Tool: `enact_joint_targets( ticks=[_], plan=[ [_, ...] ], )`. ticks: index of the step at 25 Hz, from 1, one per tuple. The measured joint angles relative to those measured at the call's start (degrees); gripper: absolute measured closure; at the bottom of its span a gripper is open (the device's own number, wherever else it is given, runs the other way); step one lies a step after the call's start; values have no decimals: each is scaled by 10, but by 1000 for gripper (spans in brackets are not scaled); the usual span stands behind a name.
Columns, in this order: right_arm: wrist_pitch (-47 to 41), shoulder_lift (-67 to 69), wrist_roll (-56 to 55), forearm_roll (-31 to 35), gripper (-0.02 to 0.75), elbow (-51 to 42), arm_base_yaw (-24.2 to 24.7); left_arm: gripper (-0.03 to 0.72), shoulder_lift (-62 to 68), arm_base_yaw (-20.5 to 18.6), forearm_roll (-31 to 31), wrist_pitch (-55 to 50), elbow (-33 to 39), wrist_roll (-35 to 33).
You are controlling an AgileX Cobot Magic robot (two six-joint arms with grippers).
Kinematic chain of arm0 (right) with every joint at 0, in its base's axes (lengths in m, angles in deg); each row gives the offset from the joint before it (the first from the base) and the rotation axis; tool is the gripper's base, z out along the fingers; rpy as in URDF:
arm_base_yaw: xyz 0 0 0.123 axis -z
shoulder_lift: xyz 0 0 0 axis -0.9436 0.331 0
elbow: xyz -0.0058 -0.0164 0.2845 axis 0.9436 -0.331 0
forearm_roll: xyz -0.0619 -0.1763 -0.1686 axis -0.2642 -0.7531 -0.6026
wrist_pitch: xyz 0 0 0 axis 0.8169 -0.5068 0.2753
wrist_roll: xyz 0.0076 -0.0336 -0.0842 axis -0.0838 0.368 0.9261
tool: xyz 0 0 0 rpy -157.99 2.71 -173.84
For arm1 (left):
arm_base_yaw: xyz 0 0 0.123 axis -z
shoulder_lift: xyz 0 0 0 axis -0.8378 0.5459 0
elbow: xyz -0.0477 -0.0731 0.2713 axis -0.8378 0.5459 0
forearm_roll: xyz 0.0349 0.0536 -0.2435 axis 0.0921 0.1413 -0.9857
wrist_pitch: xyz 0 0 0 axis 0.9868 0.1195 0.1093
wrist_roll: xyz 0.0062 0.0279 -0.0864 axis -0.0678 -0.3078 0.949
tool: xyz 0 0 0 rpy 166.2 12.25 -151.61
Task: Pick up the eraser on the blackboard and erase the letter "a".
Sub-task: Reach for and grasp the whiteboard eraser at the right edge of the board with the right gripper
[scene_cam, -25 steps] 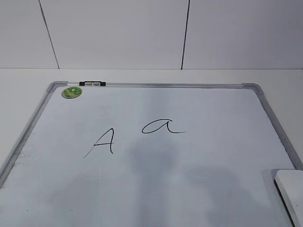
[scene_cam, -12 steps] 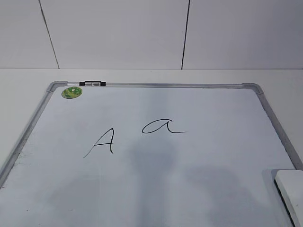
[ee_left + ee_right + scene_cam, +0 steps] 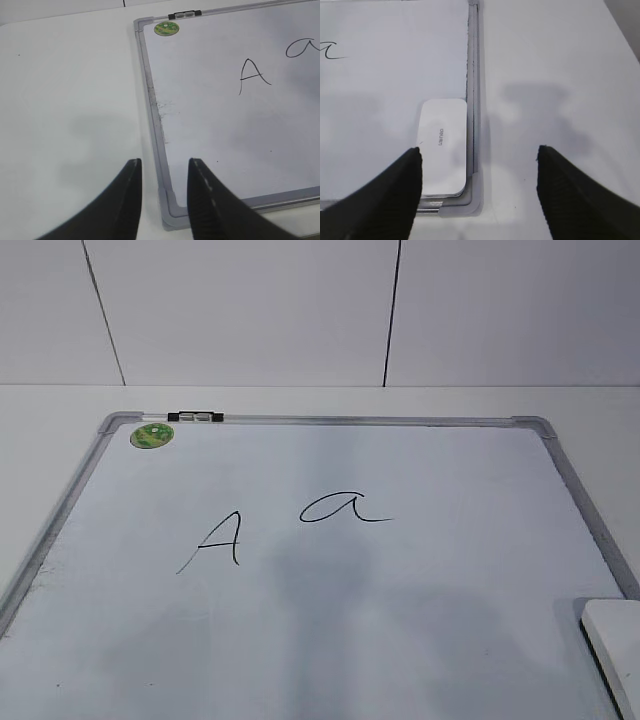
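Right now the right gripper [image 3: 479, 152] hangs above the near right corner of the blackboard [image 3: 560, 465], its two dark fingers [image 3: 395, 200] spread very wide, and nothing sits between them. One finger is over the board, its tip overlapping the near left edge of the eraser [image 3: 442, 146] in the right wrist view; whether it touches cannot be told. The other finger is out over the bare white table [image 3: 560, 60], well clear of the frame.

The eraser lies flat on the board, tucked into that near right corner, its long side running just beside the grey frame rail. In the exterior view only its white edge shows at the lower right.

Over on the other side, the left gripper [image 3: 164, 165] hovers at the near left corner of the board, fingers [image 3: 125, 200] parted by a modest gap and holding nothing; the frame corner shows through the gap.

The letter "a" [image 3: 340, 508] stands whole in black near the middle of the board, with a capital A [image 3: 218, 538] just to its left. A green sticker [image 3: 152, 435] and a small black-and-silver clip [image 3: 196, 417] sit at the far left corner
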Motion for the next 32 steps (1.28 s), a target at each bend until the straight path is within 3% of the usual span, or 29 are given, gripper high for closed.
enact_joint_targets(
  ticks=[8,19,32],
  plan=[
    [-30,196,0,17,165,54,0,453,0,0,0,0,0,0],
    [-50,430,0,83,164,62,0,453,0,0,0,0,0,0],
    [61,527,0,109,164,63,0,454,0,0,0,0,0,0]
  ],
)
